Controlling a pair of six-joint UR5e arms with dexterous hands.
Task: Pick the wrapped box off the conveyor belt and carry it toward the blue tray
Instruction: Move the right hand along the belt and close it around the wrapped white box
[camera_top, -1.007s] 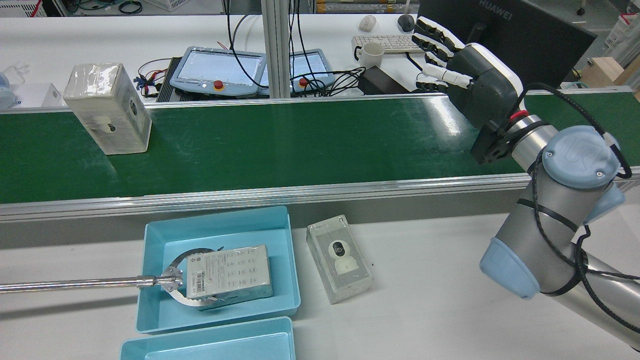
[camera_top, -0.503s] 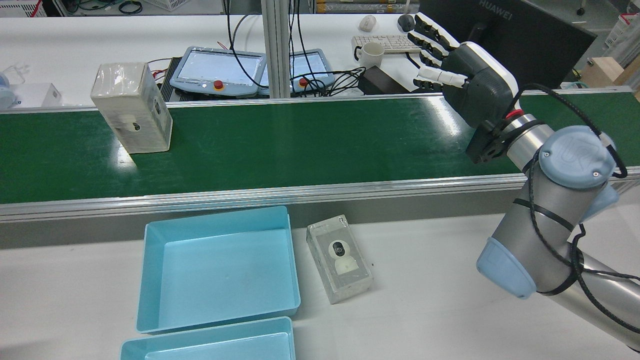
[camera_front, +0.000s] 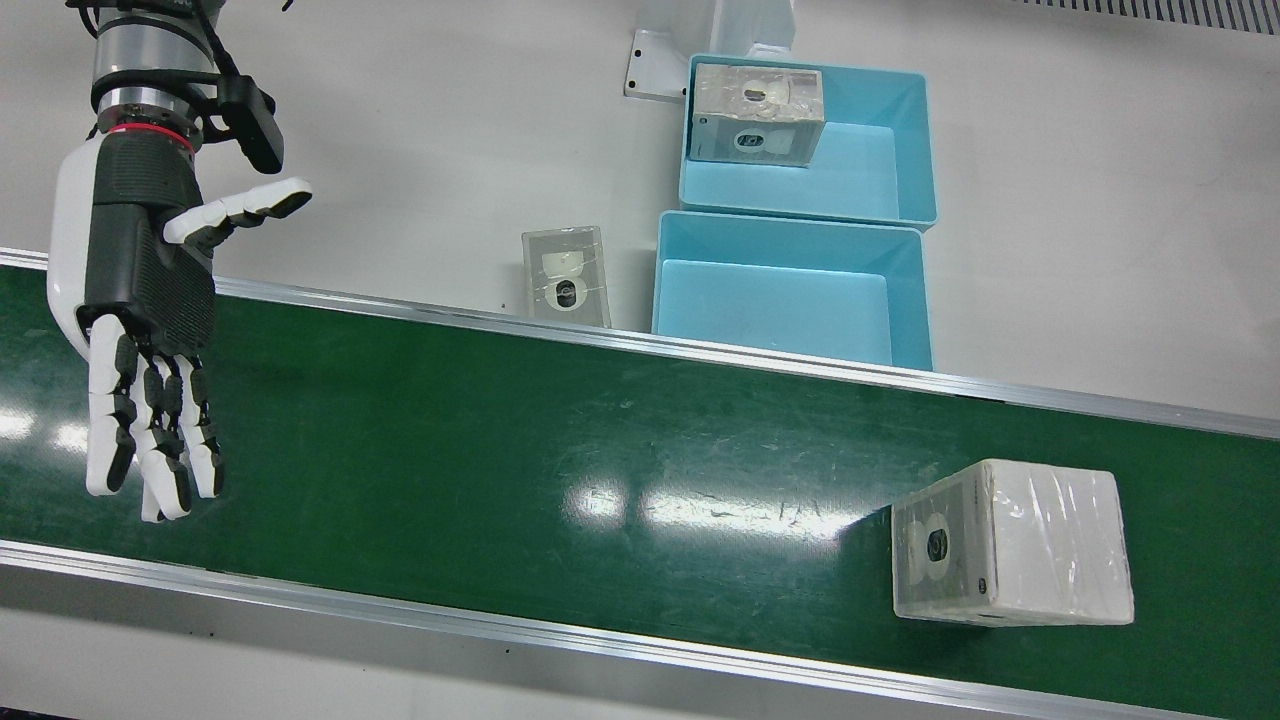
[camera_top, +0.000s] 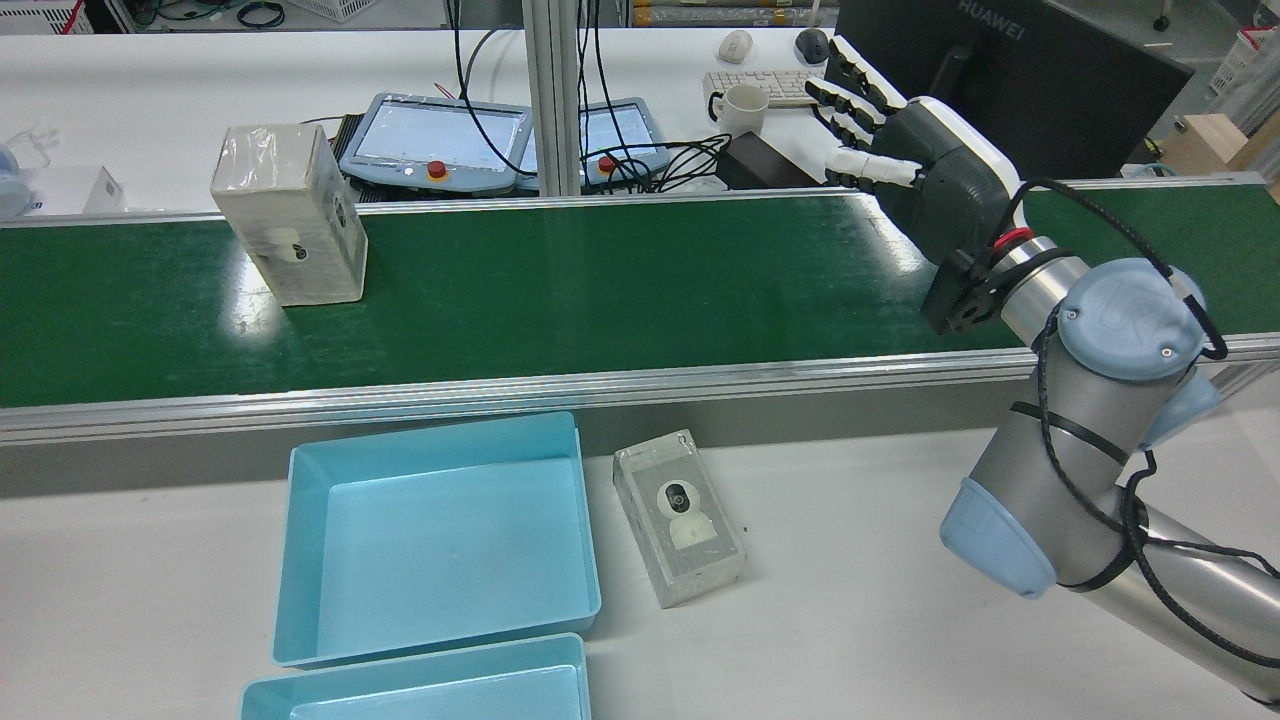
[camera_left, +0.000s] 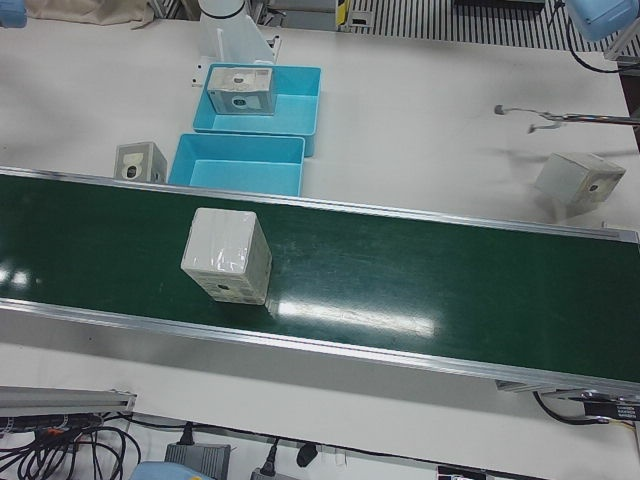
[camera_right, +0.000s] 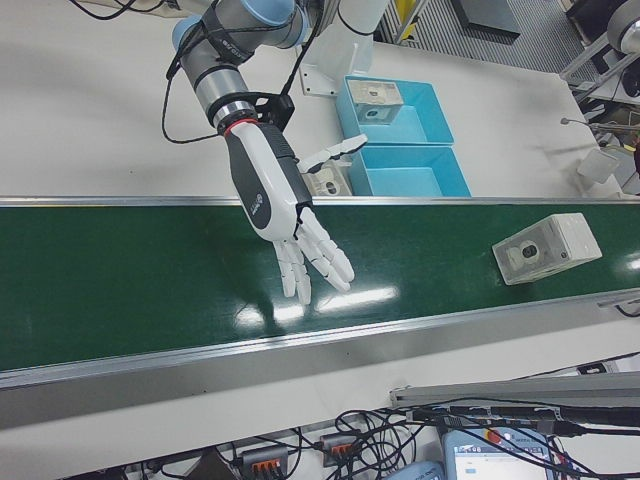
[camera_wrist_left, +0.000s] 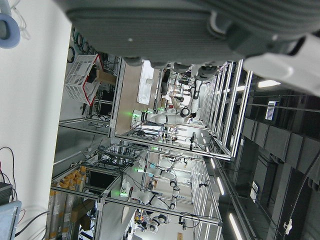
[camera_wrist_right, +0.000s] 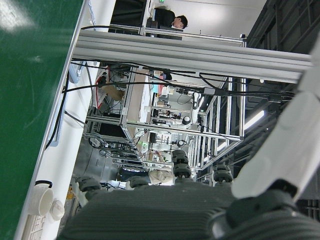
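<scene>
Currently the wrapped box (camera_top: 290, 214) stands on the green conveyor belt (camera_top: 600, 290) toward its left end in the rear view, well apart from the right hand (camera_front: 140, 330), which hovers released with fingers spread over the belt's other end, blue tray (camera_top: 437, 540) empty beside the belt.

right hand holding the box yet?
No, the right hand hangs open over the belt, far from the box.
</scene>
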